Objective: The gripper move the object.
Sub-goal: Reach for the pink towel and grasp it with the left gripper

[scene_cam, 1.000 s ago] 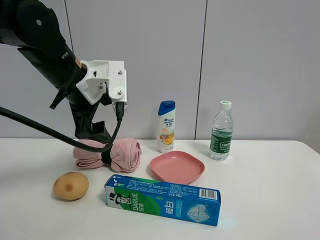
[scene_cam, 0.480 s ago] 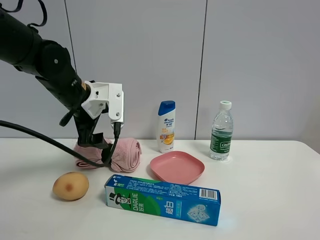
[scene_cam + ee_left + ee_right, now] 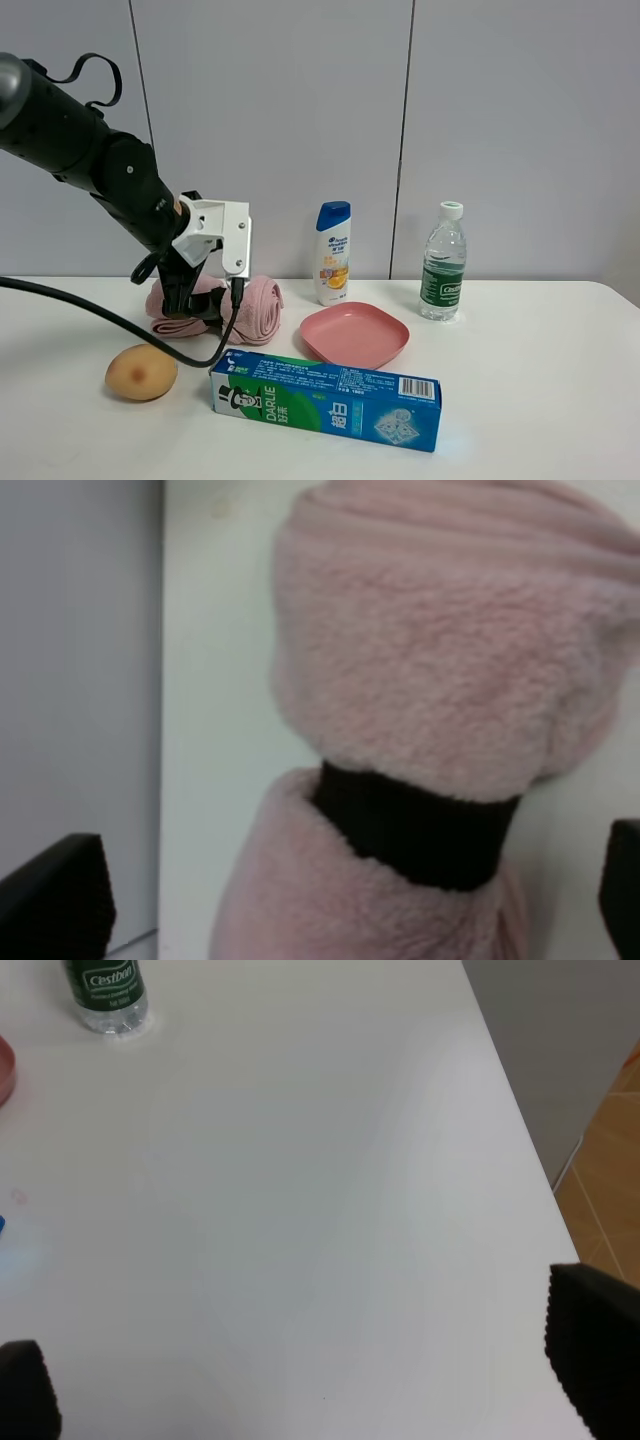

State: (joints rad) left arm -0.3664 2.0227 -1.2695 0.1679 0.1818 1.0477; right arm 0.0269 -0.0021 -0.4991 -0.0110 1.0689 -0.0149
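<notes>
A rolled pink towel (image 3: 250,308) with a black band lies at the back left of the white table. My left gripper (image 3: 197,300) is low over the towel's left part. In the left wrist view the towel (image 3: 440,680) and its black band (image 3: 415,825) fill the space between the fingers, and the left gripper (image 3: 340,895) is open with a fingertip (image 3: 60,900) on either side. I cannot tell whether the fingers touch it. My right gripper (image 3: 305,1380) is open and empty above bare table; it is out of the exterior view.
A brown egg-shaped object (image 3: 141,372) lies front left. A green and blue toothpaste box (image 3: 325,398) lies in front. A pink plate (image 3: 354,335), a shampoo bottle (image 3: 333,252) and a water bottle (image 3: 442,262) stand behind. The table's right edge (image 3: 520,1130) drops to the floor.
My left arm has come down and back, bringing the gripper from above the towel to low around it. The towel and the other objects have not moved.
</notes>
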